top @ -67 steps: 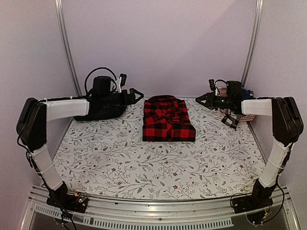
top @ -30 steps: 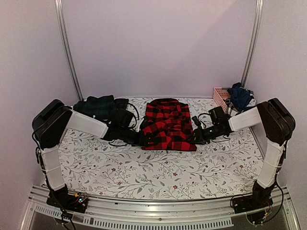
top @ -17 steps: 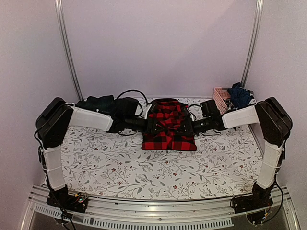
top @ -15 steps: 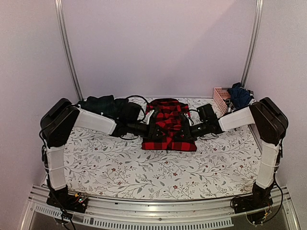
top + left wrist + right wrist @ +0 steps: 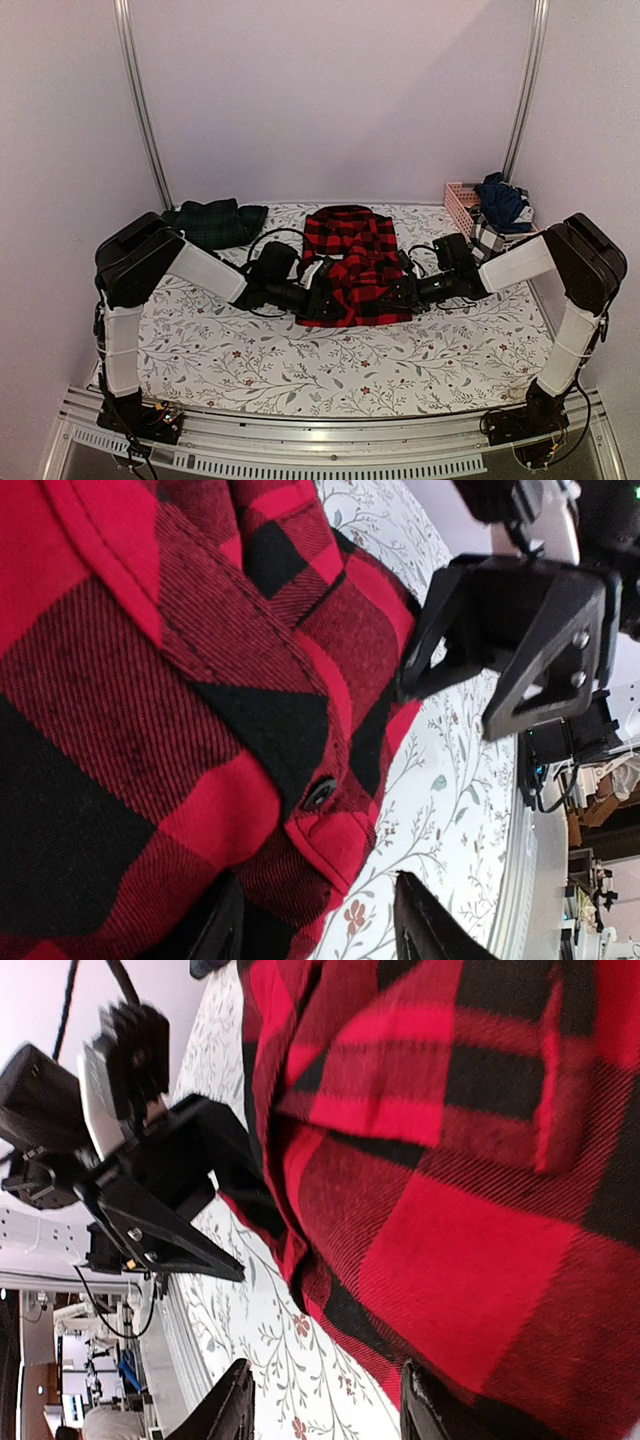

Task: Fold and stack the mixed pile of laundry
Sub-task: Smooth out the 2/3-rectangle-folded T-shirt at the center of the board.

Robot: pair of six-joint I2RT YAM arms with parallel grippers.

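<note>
At the far left of the tabletop (image 5: pixel 230 350), a dark green tartan piece (image 5: pixel 215 222) lies bunched near the wall. The left arm (image 5: pixel 205 270) is folded low, its elbow raised over the near left side and its white forearm sloping down and rightward toward the tabletop. The left claw (image 5: pixel 328 301) lies on its side at the near left corner of the red-and-black checked shirt (image 5: pixel 352 255), its fingers (image 5: pixel 425 927) apart with the shirt's hem between them. The shirt sits folded in the middle of the tabletop. The right claw (image 5: pixel 400 294) mirrors the left at the near right corner, fingers (image 5: pixel 232 1412) parted around the hem. The right arm (image 5: pixel 515 262) slopes down and leftward from a raised elbow. At the far right, navy clothes (image 5: pixel 500 200) sit in a pink basket (image 5: pixel 460 200).
</note>
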